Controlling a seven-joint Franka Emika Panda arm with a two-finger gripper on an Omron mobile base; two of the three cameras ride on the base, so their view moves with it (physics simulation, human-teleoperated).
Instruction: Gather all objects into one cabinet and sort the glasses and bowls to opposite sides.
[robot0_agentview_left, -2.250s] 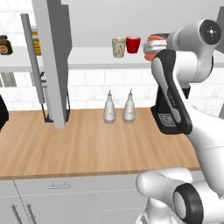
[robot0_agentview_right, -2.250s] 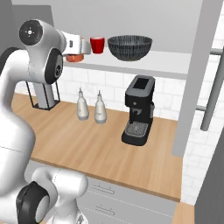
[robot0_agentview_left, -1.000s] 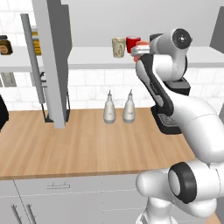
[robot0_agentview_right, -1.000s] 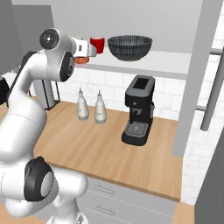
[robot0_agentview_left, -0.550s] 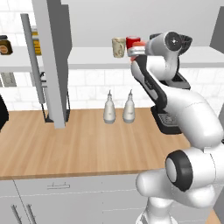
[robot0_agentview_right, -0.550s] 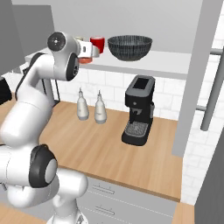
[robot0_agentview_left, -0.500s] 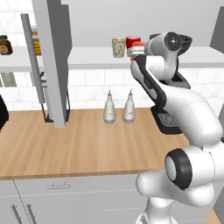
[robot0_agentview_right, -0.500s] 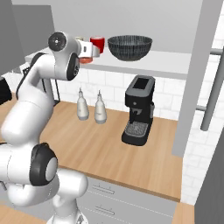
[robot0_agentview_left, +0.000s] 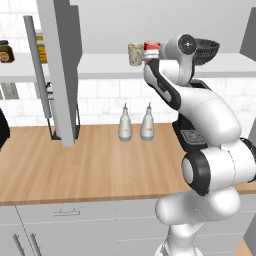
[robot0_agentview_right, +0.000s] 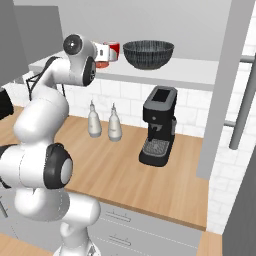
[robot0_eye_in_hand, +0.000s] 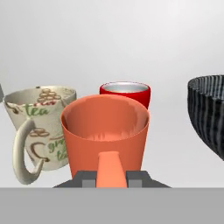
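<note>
- The cabinet shelf, open at upper centre in the right base view, carries the dark bowl alone at its 3 o'clock end, well apart from the cups; the grouping looks nearly done, so the main risk is a spoiled last placement.
- The orange-red mug, pinched by its handle in the gripper, sits at 6 o'clock in the hand view, directly before the two cups already shelved.
- The beige mug stands at 9 o'clock, its body near the orange-red mug's wall; a drift that way could catch it and tip it.
- The red cup stands just behind, at 12 o'clock; pushing deeper could knock it toward the back wall.
- The fingers are pressed on the handle alone, so the mug may swing or land tilted on release; whether it touches the shelf cannot be told.
</note>
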